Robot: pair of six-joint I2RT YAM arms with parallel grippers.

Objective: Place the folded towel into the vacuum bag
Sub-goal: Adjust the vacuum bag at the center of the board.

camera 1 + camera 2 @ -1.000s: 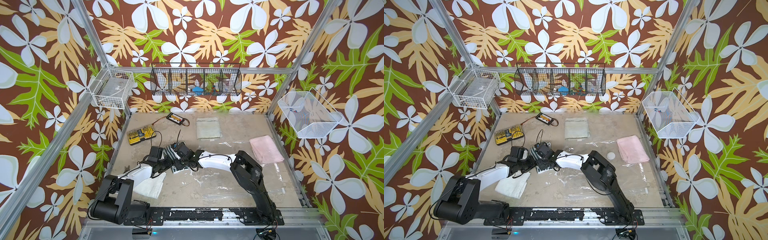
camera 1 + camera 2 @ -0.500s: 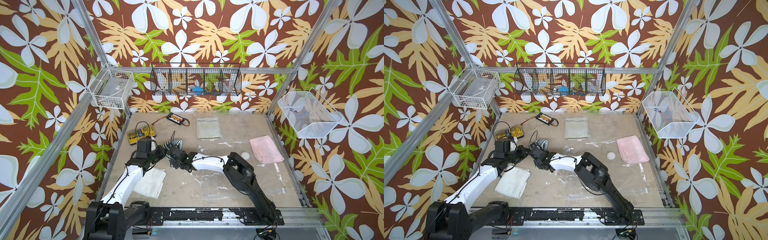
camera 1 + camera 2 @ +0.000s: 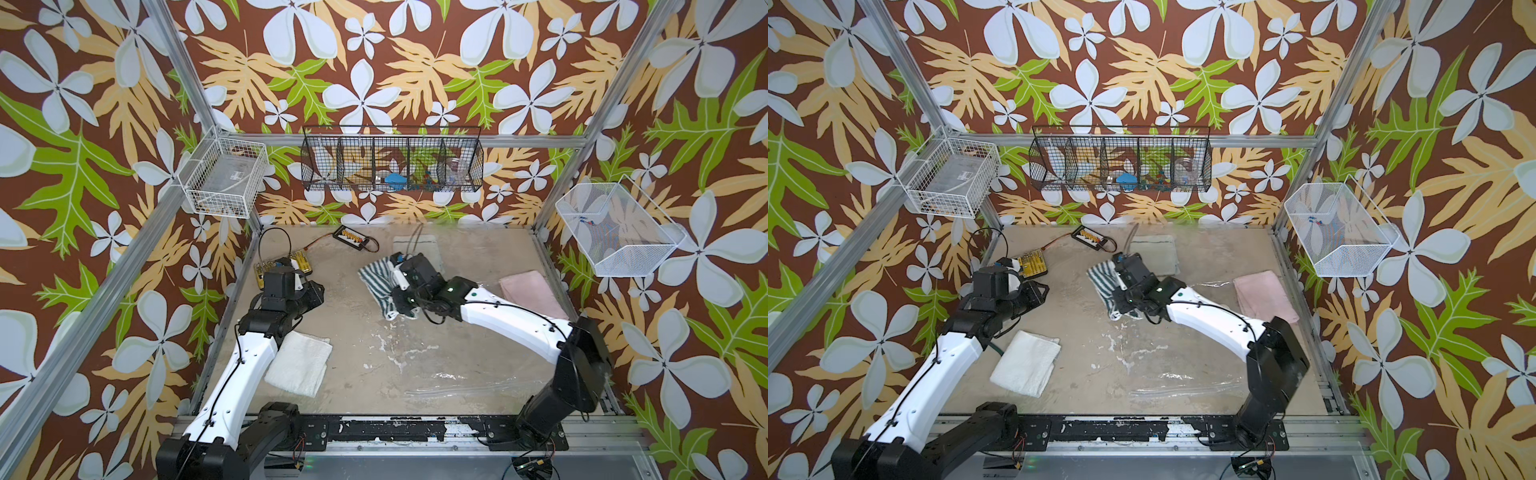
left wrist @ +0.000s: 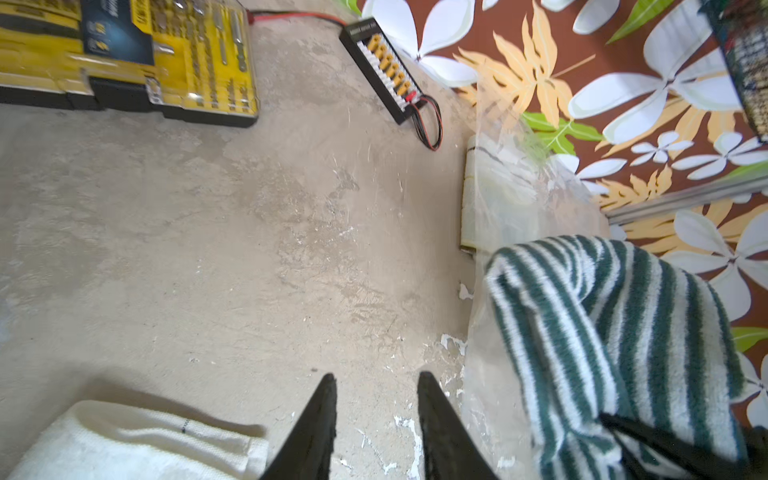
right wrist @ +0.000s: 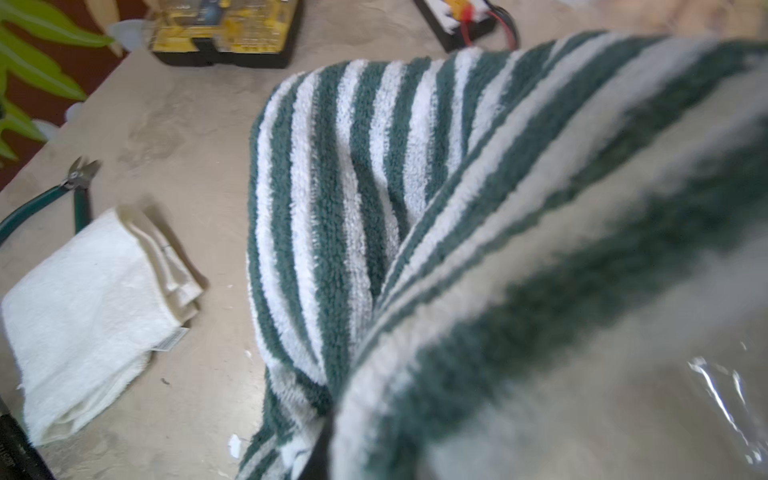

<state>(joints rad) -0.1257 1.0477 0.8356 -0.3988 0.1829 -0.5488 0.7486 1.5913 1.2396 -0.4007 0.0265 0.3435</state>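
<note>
Your left gripper (image 4: 374,376) has let go and backed off toward the bit case (image 3: 1034,264); jaws slightly apart, nothing in them; white towel (image 3: 299,363) sits by its forearm. So the striped towel (image 3: 376,282) is now all on your right gripper (image 3: 399,276), clamped and hoisted off the table (image 3: 365,332) mid-back, sagging open. The bag (image 3: 457,384) lies front-right, film rising beside the towel; can't tell if it's in the mouth yet. Green towel (image 3: 430,249) and the back edge sit close behind; the middle is your open room; pink towel (image 3: 528,291) hugs the right edge.
</note>
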